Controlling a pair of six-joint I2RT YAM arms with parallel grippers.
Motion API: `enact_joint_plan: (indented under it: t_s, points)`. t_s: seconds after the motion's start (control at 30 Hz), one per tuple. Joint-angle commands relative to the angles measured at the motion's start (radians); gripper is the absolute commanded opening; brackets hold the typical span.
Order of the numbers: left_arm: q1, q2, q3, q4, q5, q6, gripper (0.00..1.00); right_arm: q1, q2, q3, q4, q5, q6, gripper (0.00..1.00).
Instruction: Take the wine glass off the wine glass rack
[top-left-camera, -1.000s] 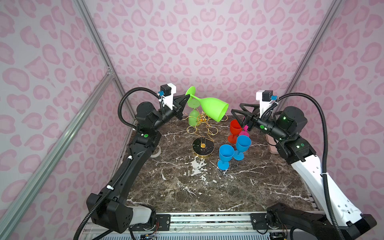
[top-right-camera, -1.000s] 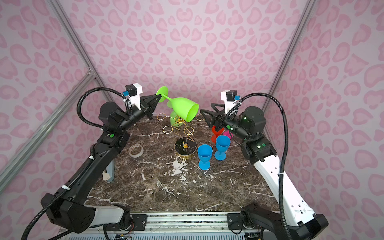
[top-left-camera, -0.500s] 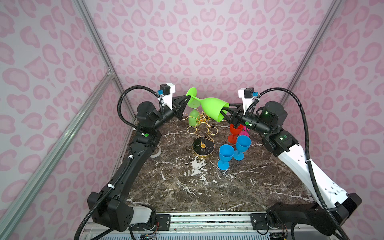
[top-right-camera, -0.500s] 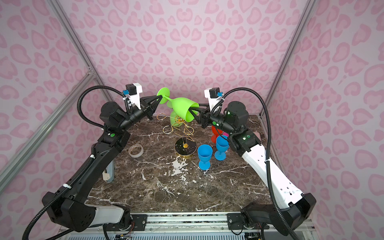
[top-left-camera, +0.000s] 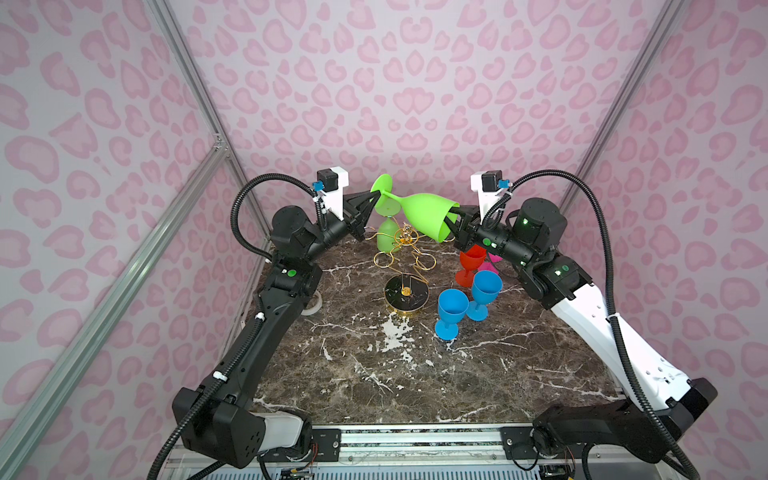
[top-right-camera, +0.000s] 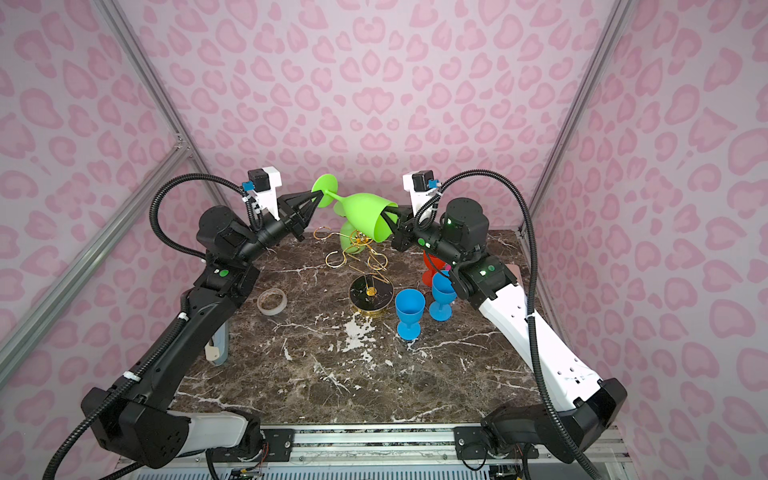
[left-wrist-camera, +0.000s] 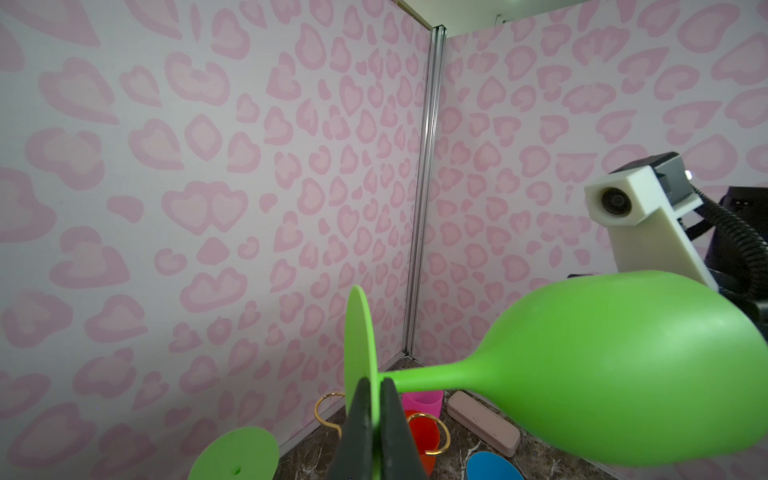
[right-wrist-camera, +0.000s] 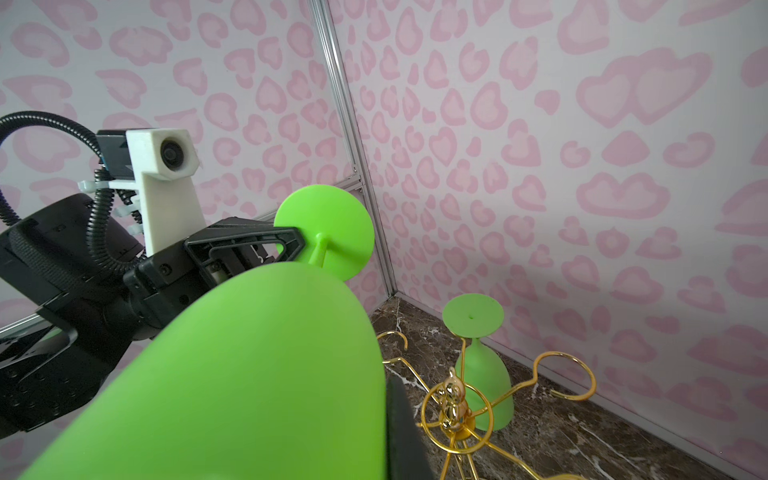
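Note:
A bright green wine glass lies sideways in the air above the wine glass rack, a gold wire stand on a round black base. My left gripper is shut on the edge of its foot disc. My right gripper is shut on the bowl's rim, with one finger outside the bowl and the other hidden inside. A second green glass hangs upside down on a far arm of the rack.
Two blue glasses, a red glass and a pink cup stand right of the rack, under my right arm. A tape roll lies at the left. A beige case lies near the back right wall.
My right arm swung left to the bowl's mouth and its jaws closed on the rim. The left gripper kept its hold on the foot; the glass barely moved.

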Motion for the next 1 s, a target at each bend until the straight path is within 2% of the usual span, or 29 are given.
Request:
enact_joint_plan:
  t_s: [0.0,0.07,0.27,0.37,0.43,0.53,0.83,0.97]
  points:
    - [-0.001,-0.018,-0.009,0.018,-0.03,-0.008,0.23,0.004,-0.015,0.001,0.012,-0.014,-0.005,0.0]
    - [0.0,-0.031,-0.009,0.011,-0.076,-0.002,0.41,0.002,-0.039,0.0,-0.013,0.002,-0.014,0.0]
    - [0.009,-0.088,-0.085,0.002,-0.198,0.016,0.66,0.002,-0.163,-0.03,-0.107,0.069,-0.06,0.0]
    - [0.018,-0.116,-0.122,0.001,-0.266,0.015,0.84,0.002,-0.237,-0.035,-0.168,0.1,-0.079,0.0]
    - [0.026,-0.134,-0.149,0.001,-0.306,0.012,0.9,0.002,-0.28,-0.071,-0.207,0.122,-0.092,0.0]
    - [0.039,-0.154,-0.18,0.013,-0.333,-0.017,0.97,0.001,-0.338,-0.107,-0.232,0.158,-0.102,0.0]
    - [0.047,-0.165,-0.2,0.009,-0.337,-0.05,0.97,0.001,-0.383,-0.149,-0.284,0.183,-0.104,0.0]
    - [0.052,-0.175,-0.2,0.009,-0.376,-0.055,0.97,0.001,-0.37,-0.124,-0.377,0.134,-0.127,0.0]
